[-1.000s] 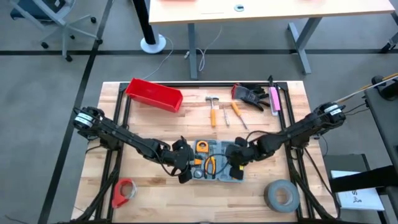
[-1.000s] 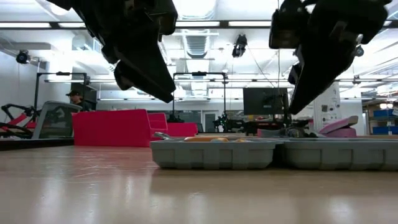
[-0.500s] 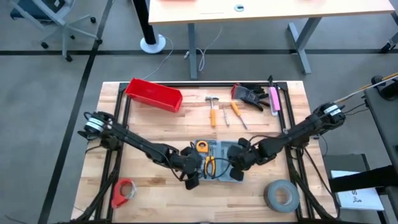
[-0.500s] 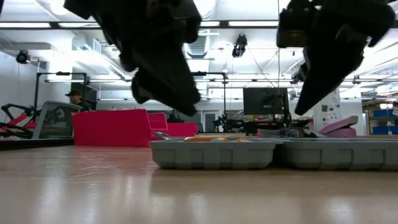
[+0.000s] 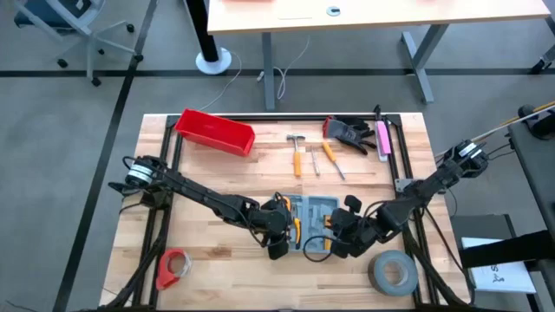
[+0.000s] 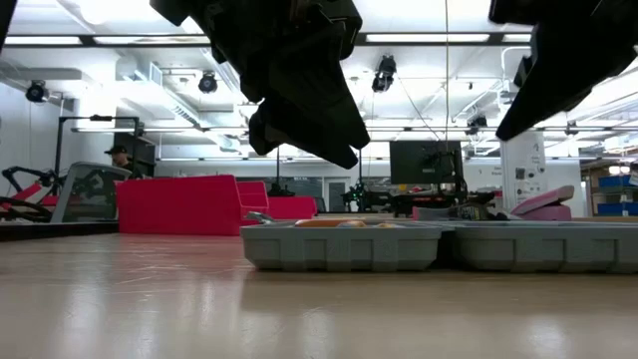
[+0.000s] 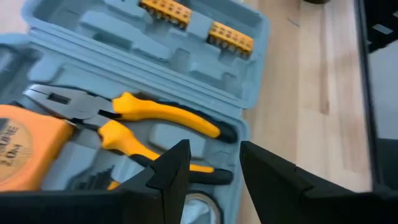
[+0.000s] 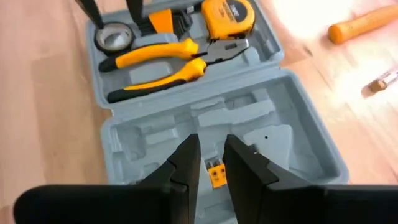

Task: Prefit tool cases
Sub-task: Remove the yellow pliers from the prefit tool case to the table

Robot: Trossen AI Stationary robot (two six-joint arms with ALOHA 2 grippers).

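In the high view, the open tool case (image 5: 314, 221) is seen lying flat on the desk (image 5: 225, 182) between the left tool (image 5: 279, 236) and the right tool (image 5: 340, 238), both hovering at its left and right sides. In the low view, both halves rest level beneath the raised tools. In the left wrist view, parted, empty fingers (image 7: 177, 165) are shown above the pliers (image 7: 143, 118). In the right wrist view, narrowly gapped fingers (image 8: 186, 158) hold nothing. The case is judged stiff, light and smooth; its rim should be gripped.
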